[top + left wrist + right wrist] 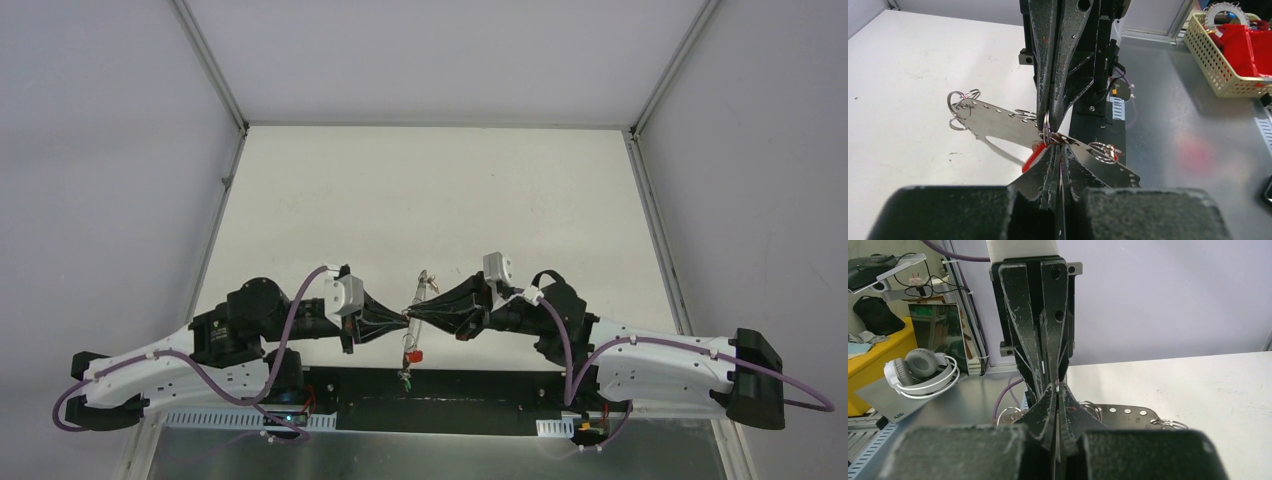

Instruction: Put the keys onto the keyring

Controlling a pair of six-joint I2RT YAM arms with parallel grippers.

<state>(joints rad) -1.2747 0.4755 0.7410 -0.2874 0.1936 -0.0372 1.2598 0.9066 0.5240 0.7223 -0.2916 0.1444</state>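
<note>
2 tools, tip to tip over the worktop's [430, 200] near edge: left tool [1057, 156] pressed together, right tool [1056, 392] pressed together as well. 1 keyring [1047, 129], a thin wire loop, right where the 2 sets of tips meet; cannot tell which tool pinches it.

Keys [410, 355]: only 2 tags countable, 1 red and 1 green, hanging just below the meeting point, red above green. Metal blades too small to make out. In the left wrist view, only the red tag visible, tucked against the left tool's fingers [1040, 172].

1 flat silver plate [998, 122], long and narrow, with rows of small round holes along its edges, crossing between the tools. Several small split rings [955, 104] threaded through its holes, clustered at the far end, the middle and near the left tool. Plate and black fingers together hiding most of the keyring.

Worktop white and matte, with 1 dull grey metal sheet [1193, 130] beside it. Off to the side: 1 yellow perforated basket [1215, 70] with red contents, and 1 pair of white headphones [923, 372] with grey pads.
</note>
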